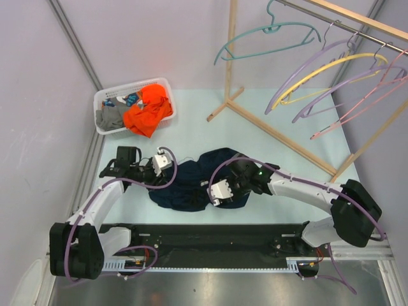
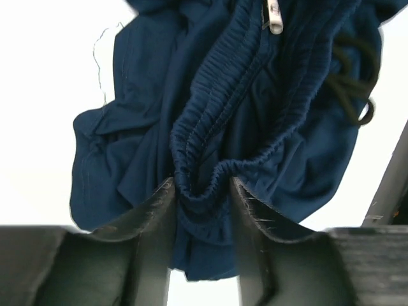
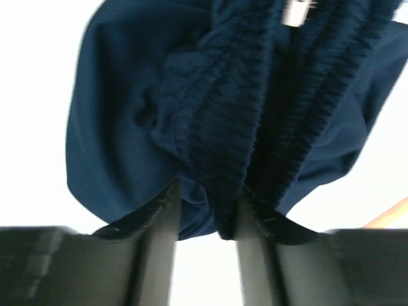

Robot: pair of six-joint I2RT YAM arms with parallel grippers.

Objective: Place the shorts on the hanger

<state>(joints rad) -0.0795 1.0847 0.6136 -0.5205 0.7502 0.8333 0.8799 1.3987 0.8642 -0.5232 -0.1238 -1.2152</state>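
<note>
The left fingers (image 2: 153, 217) stood partly apart astride a ribbed fold of elastic waistband. The fold lay rounded rather than pinched, so the hold looked slack. The shorts (image 1: 191, 182), soft navy cloth, lay crumpled on the pale table (image 1: 210, 108) between both arms, with the drawcord and a small white tag showing. The right fingers (image 3: 162, 217) stood likewise, a narrow gap about the same gathered band. At one o'clock from the shorts, well apart, the thin teal hanger (image 1: 274, 28) hung bare on the wooden rack (image 1: 231, 57). By my judgement, the hanging had not begun.
</note>
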